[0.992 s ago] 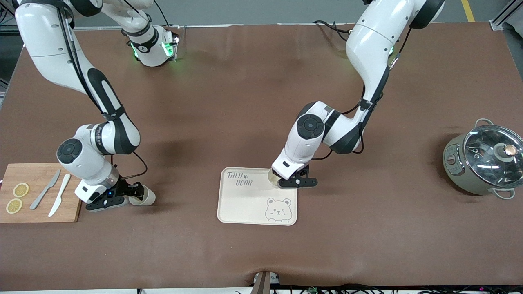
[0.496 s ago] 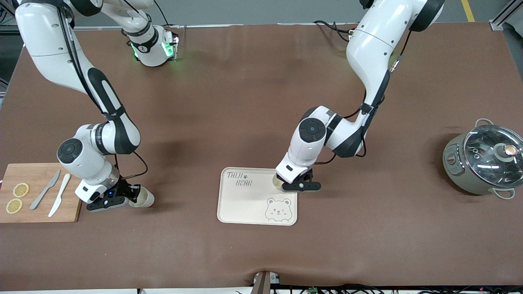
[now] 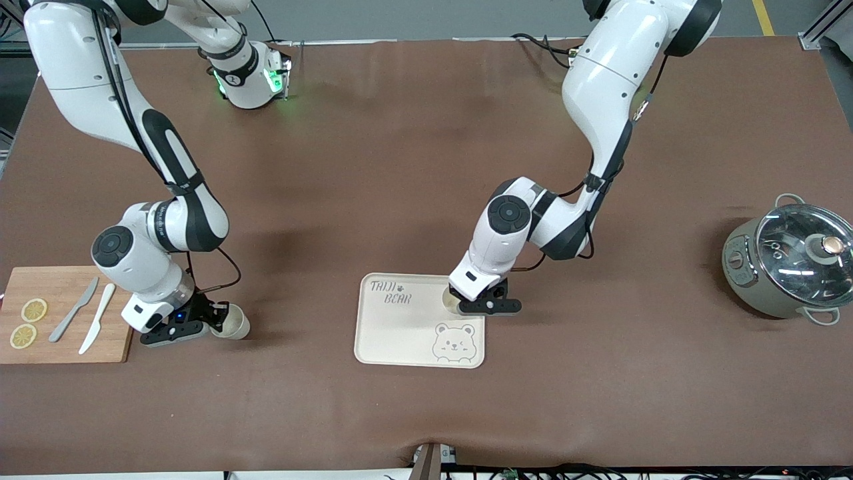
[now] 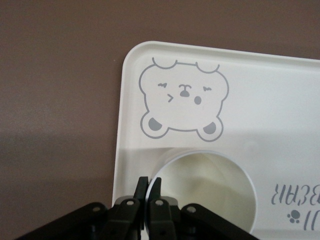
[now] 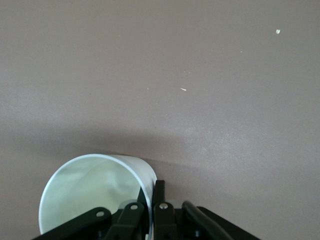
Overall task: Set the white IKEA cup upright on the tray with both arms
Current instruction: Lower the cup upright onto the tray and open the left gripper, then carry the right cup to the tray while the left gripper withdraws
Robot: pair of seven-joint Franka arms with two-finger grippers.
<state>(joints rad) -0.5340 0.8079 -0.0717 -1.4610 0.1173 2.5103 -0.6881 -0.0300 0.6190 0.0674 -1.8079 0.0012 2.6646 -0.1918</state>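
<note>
Left gripper (image 4: 149, 186) pinching rim of upright cup (image 4: 205, 192) on tray (image 3: 400, 333), right gripper (image 5: 152, 192) pinching second cup (image 5: 90, 192) on bench beside cutting board (image 3: 63, 287); next, probably, releasing there and lifting here.

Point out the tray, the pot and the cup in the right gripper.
tray (image 3: 400, 333): front view, bare middle of its surface.
pot (image 3: 796, 250): front view, glass lid.
cup (image 5: 92, 192): right wrist view, inside of its open mouth, rim pinched by the right gripper (image 5: 154, 192).
</note>
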